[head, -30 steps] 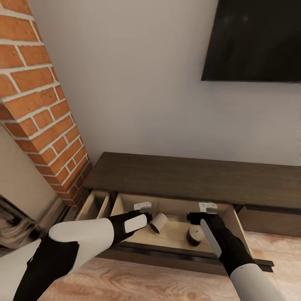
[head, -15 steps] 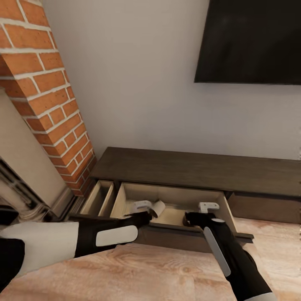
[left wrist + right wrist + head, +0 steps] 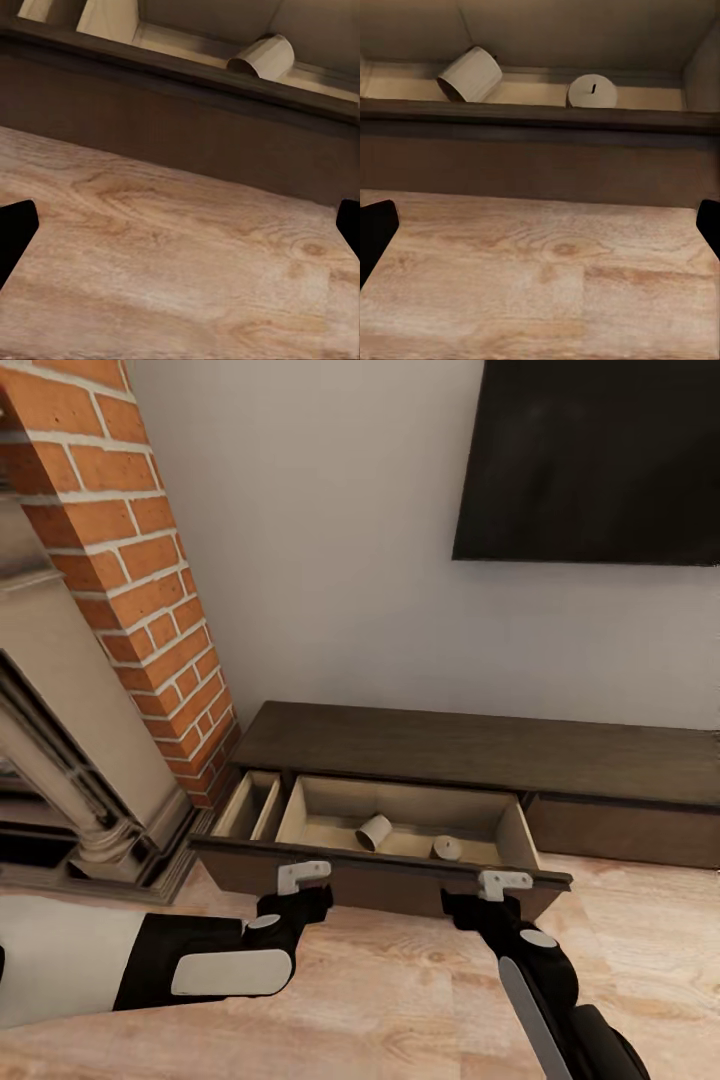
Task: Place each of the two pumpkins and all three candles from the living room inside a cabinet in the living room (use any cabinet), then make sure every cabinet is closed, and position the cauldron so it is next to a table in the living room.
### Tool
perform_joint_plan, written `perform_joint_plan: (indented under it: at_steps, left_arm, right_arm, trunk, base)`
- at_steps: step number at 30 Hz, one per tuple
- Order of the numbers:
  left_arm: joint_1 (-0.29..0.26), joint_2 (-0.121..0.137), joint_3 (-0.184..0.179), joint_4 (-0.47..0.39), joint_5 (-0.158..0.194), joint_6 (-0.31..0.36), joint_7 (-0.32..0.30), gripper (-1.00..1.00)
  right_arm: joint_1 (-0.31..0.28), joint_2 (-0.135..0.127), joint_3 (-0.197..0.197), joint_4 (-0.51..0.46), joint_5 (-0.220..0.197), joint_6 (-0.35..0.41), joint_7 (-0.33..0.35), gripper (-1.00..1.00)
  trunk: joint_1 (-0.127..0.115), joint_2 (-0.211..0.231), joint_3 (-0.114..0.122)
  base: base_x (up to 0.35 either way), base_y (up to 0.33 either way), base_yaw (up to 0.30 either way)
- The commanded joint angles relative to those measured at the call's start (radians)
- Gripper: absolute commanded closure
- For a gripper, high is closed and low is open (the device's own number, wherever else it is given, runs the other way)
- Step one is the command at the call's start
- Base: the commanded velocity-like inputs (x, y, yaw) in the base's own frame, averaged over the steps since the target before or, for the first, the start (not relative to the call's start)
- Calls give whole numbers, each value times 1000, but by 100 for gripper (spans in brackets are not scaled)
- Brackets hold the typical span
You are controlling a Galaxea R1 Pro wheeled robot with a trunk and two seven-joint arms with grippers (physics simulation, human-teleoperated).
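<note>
a: what's the room like?
b: pale wall (image 3: 330, 560), brick fireplace (image 3: 120, 580), dark screen (image 3: 590, 460), wood floor (image 3: 400, 1000).
a: and the cabinet (image 3: 480, 745)?
b: low and dark, one drawer (image 3: 400, 860) pulled out. two candles inside: one candle (image 3: 375, 831) on its side, the other candle (image 3: 446, 847) upright.
a: grippers?
b: left gripper (image 3: 303, 875) and right gripper (image 3: 503, 881) sit just before the drawer front, both spread wide, holding nothing.

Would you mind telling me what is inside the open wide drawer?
Two stubby tan candles: one tipped on its side, one upright. The drawer's dark front panel rises beyond the nearest floor strip.
</note>
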Motion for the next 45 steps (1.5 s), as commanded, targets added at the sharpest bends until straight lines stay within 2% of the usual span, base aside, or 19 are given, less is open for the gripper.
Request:
perform_joint_plan:
  at_steps: [1, 9, 12, 15, 16, 17, 18, 19, 22, 24, 25, 31, 35, 37, 40, 41, 42, 44, 45]
  left_arm:
    - [-1, 1, -3, -1, 4, -6, 1, -100]
    - [-1, 3, -24, 0, 8, -7, 0, -100]
    - [-1, 3, -49, 1, 18, -7, 1, -100]
    - [-1, 2, -95, 2, 28, -8, 1, -100]
    - [-1, 1, -135, 5, 48, -10, -1, -100]
    - [-1, 0, -152, 6, 59, -10, -1, -100]
    - [-1, -1, -212, 8, 92, -13, -3, -100]
    - [-1, -1, -234, 8, 105, -24, -3, -100]
    - [-1, -2, -265, 9, 121, -59, -5, -100]
    - [-1, -3, -307, 10, 133, -90, -7, -100]
    - [0, -4, -367, 23, 166, -124, -8, -100]
    - [26, -3, -421, 61, 207, -194, -28, -100]
    - [37, -3, -443, 118, 244, -208, -119, -100]
    - [57, -6, -448, 166, 291, -209, -203, -100]
    - [101, -30, -455, 313, 399, -201, -397, -100]
    - [110, -37, -455, 350, 423, -196, -438, -100]
    - [131, -54, -457, 429, 473, -173, -516, -100]
    - [156, -73, -457, 507, 520, -132, -587, -100]
    - [181, -95, -458, 586, 562, -71, -648, -100]
  right_arm:
    - [0, -1, 3, -1, -11, 2, -10, -100]
    - [1, -2, 1, -1, -11, -2, -10, -100]
    - [1, -3, 1, -1, -11, -2, -10, -100]
    - [2, -4, 0, 2, -10, -4, -10, -100]
    - [20, -5, 0, 6, -9, -8, -10, -100]
    - [34, -5, 0, 12, -7, -15, -10, -100]
    - [73, -7, -1, 22, 1, -76, -10, -100]
    - [92, -8, -1, 24, 17, -112, -10, -100]
    - [123, -8, -1, 26, 54, -143, -10, -100]
    - [149, -8, -1, 31, 84, -167, -10, -100]
    - [179, -8, -1, 94, 102, -257, -10, -100]
    - [188, -8, -1, 180, 108, -365, -10, -100]
    - [190, -8, -1, 235, 109, -422, -10, -100]
    - [191, -8, -1, 268, 112, -460, -10, -100]
    - [191, -6, 0, 330, 129, -535, -9, -100]
    - [191, -6, 0, 342, 134, -551, -9, -100]
    - [191, -5, 0, 368, 143, -583, -9, -100]
    - [191, -5, 0, 396, 153, -613, -9, -100]
    - [191, -4, 0, 429, 162, -640, -8, -100]
  trunk:
    - [-5, 7, 2]
    - [-35, 63, 27]
    - [-47, 84, 37]
    - [-58, 105, 46]
    - [-62, 112, 49]
    - [-66, 119, 53]
    - [-70, 126, 56]
    - [-74, 133, 59]
    - [-85, 154, 68]
    - [-93, 168, 74]
    - [-97, 175, 78]
    - [-120, 217, 96]
    - [-135, 245, 109]
    - [-143, 259, 115]
    - [-154, 280, 125]
    - [-158, 287, 128]
    - [-162, 294, 131]
    - [-170, 308, 137]
    - [-173, 315, 140]
  base:
    - [-343, 0, 0]
    - [-343, 0, 0]
    - [-293, 0, 0]
    - [-113, 0, 0]
    - [-26, 0, 0]
    - [-17, 0, 0]
    - [-4, 0, 0]
    - [-2, 0, 0]
    - [-1, 0, 0]
    - [0, 0, 0]
    - [0, 0, 0]
    - [0, 0, 0]
    - [0, 0, 0]
    - [0, 0, 0]
    - [0, 0, 0]
    - [0, 0, 0]
    - [0, 0, 0]
    - [0, 0, 0]
    - [0, 0, 0]
